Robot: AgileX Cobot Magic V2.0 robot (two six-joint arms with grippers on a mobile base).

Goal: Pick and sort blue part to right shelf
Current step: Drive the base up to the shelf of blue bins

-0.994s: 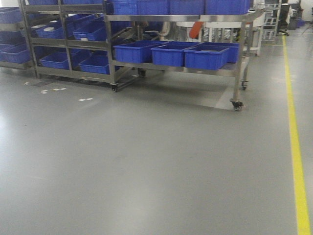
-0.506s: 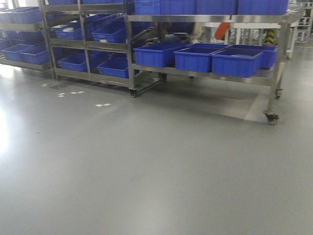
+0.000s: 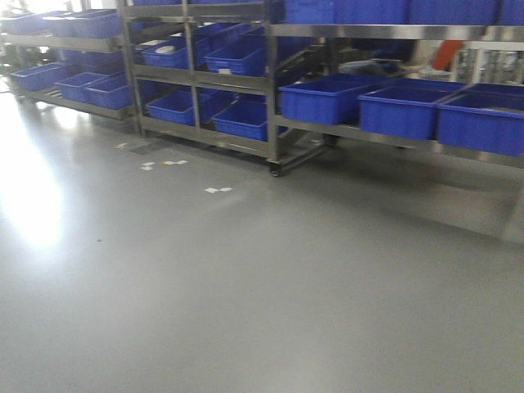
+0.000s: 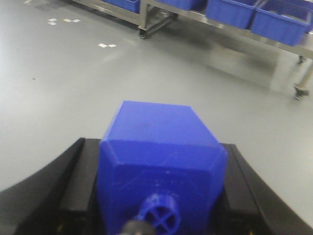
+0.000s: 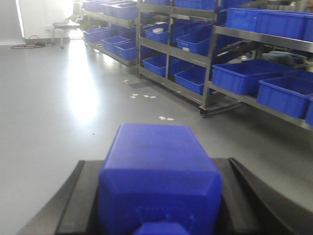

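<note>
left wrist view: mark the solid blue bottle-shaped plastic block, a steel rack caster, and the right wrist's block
solid blue bottle-shaped plastic block (image 4: 156,122): left wrist view, top face of body
steel rack caster (image 4: 143,34): left wrist view, its wheel
right wrist's block (image 5: 156,147): right wrist view, top face of body

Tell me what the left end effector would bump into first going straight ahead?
Nothing close. The left end effector, shut on the blue part, faces bare grey floor; the steel rack with blue bins is the first thing beyond, though how far is unclear.

We're on a factory storeroom floor: stainless-steel racks (image 3: 385,31) on castors, rows of blue bins (image 3: 323,102), bare grey floor (image 3: 246,286).
</note>
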